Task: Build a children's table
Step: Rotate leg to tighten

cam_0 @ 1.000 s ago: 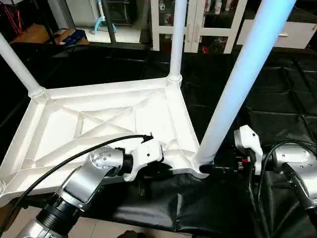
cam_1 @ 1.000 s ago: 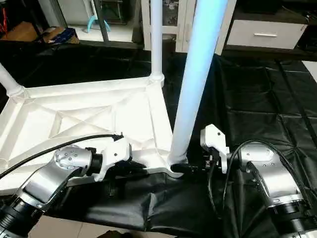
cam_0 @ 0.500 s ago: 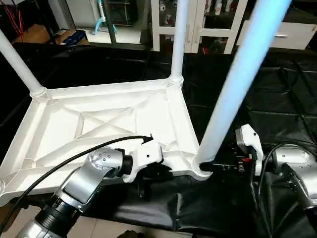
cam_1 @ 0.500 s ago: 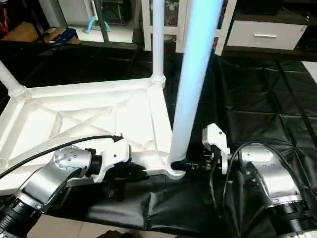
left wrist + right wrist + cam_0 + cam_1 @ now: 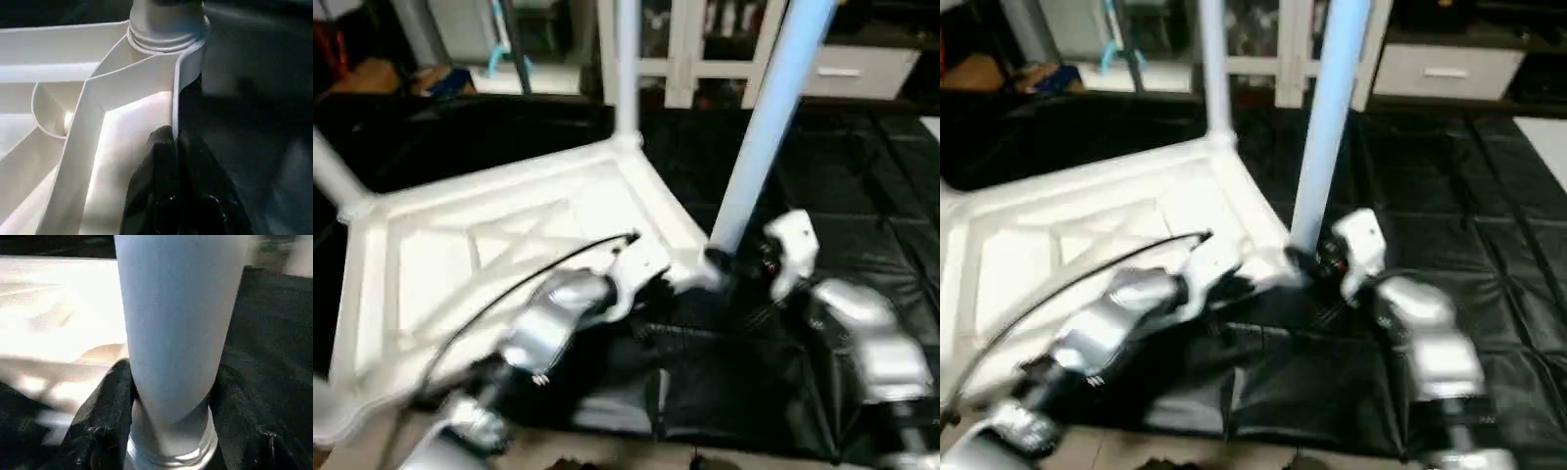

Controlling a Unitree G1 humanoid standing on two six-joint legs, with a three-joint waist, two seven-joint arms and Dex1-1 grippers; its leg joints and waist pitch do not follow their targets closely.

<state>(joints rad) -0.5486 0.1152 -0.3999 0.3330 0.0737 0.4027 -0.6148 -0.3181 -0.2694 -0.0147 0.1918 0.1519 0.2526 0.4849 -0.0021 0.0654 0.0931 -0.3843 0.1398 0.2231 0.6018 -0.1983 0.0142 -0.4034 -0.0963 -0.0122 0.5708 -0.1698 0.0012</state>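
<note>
The children's table lies upside down: its white tabletop [image 5: 509, 245] shows the X-ribbed underside. A leg [image 5: 626, 69] stands in the far right socket and another leg [image 5: 331, 171] at the far left. The near right leg [image 5: 764, 117] rises from its corner socket [image 5: 166, 29]. At that leg's base my right gripper [image 5: 720, 259] is shut on it, one black finger [image 5: 105, 411] on each side of the tube [image 5: 176, 333]. My left gripper [image 5: 171, 137] is shut on the tabletop's rim [image 5: 183, 73], just beside that corner.
Black sheeting [image 5: 862, 176] covers the surface under and around the tabletop. White cabinets [image 5: 705, 59] stand behind, and a cardboard box [image 5: 372, 73] sits at the back left. A black cable [image 5: 509, 294] arcs over my left forearm [image 5: 558, 323].
The camera has swung, so the whole picture has shifted. The near right leg stands more upright than before. My right fingers have closed in on its base. My left grip is unchanged.
</note>
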